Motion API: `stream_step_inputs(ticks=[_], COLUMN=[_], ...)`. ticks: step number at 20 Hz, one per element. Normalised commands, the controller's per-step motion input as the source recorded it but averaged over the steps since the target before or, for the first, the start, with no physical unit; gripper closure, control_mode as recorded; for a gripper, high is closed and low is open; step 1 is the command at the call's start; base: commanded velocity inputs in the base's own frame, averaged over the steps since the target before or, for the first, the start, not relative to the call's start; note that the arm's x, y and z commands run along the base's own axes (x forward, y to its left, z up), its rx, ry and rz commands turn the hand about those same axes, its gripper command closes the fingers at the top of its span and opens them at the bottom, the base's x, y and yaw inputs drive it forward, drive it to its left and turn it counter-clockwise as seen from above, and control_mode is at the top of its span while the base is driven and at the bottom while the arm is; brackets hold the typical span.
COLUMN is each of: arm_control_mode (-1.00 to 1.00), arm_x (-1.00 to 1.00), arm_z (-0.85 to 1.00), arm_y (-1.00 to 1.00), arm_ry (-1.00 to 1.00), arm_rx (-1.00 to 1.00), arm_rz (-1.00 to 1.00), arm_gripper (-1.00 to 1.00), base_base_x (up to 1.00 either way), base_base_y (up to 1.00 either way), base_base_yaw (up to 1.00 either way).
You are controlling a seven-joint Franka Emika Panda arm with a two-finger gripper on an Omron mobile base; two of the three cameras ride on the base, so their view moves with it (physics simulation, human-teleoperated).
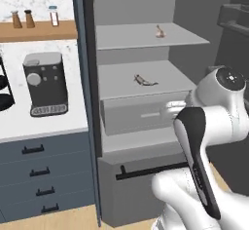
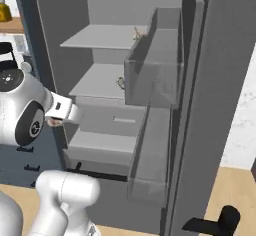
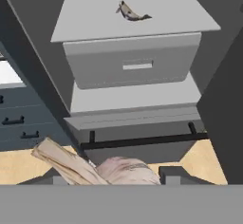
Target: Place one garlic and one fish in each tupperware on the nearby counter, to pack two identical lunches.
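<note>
The gripper [image 3: 114, 178], clamped on a garlic [image 3: 124, 171] below the fridge shelf [image 3: 95, 16] bearing a fish [image 3: 131, 13], must next carry it to a tupperware.

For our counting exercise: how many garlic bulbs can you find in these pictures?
2. One garlic lies on the upper fridge shelf; another garlic sits between the gripper fingers. More could be hidden.

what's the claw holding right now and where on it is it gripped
The claw holds a garlic, gripped across its rounded bulb, stalk jutting out to one side.
</note>
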Motion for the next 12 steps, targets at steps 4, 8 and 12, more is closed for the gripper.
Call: stream_step_inputs(ticks=[4,8,12], arm_control_mode=[1.0,1.0,1.0], arm_x=[0.0,0.0,0.0], arm_z=[0.0,0.0,0.0], arm_y=[0.0,0.0,0.0], arm_ry=[0.0,0.0,0.0], arm_rx=[0.0,0.0,0.0], arm_rz=[0.0,0.0,0.0], arm_gripper=[1.0,1.0,1.0], base_base_x=[-0.28,0.18,0.34], base_base_y=[0.96,1.0,1.0], base_base_yaw=[0.1,0.07,0.04])
